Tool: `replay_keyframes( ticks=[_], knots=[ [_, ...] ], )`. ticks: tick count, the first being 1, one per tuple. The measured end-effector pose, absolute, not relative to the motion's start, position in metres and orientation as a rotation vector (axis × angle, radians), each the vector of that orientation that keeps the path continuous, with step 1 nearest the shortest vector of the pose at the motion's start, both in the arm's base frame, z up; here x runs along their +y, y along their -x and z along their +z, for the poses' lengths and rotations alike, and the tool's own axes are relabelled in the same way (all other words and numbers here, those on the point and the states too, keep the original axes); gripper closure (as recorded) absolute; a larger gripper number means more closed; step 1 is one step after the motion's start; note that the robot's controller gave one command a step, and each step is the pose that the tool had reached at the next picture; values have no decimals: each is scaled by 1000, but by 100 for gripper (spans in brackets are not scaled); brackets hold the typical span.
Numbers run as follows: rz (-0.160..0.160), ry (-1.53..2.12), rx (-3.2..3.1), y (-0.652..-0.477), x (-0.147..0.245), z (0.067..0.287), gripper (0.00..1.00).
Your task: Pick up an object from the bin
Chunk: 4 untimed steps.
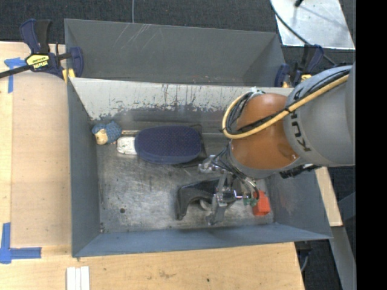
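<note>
My gripper [221, 201] hangs low at the bin's front right, under the arm's orange cover. It is down at the right end of a black angular object [192, 198] that lies on the bin floor near the front wall. Whether it touches that object I cannot tell. A small orange-red piece [261, 206] lies just to the right of the gripper, close to the right wall.
A dark blue oval case [169, 144] lies in the middle towards the back. A small white and silver item [126, 145] sits against its left end. A small blue and tan thing [104, 133] is in the back left corner.
</note>
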<state>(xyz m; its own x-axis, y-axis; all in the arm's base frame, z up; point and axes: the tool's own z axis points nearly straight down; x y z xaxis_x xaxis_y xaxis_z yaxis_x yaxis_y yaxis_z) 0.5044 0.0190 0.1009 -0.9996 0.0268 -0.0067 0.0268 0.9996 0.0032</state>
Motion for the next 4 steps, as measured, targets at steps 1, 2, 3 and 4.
replay_keyframes(
  ticks=[1,2,3,4],
  knots=[
    [0,-345,3115,-512,19,100,0],
    [3,-798,3032,-513,25,72,0],
    [2,-793,3035,-515,25,74,0],
    [6,-791,3017,-520,24,78,100]
  ],
)
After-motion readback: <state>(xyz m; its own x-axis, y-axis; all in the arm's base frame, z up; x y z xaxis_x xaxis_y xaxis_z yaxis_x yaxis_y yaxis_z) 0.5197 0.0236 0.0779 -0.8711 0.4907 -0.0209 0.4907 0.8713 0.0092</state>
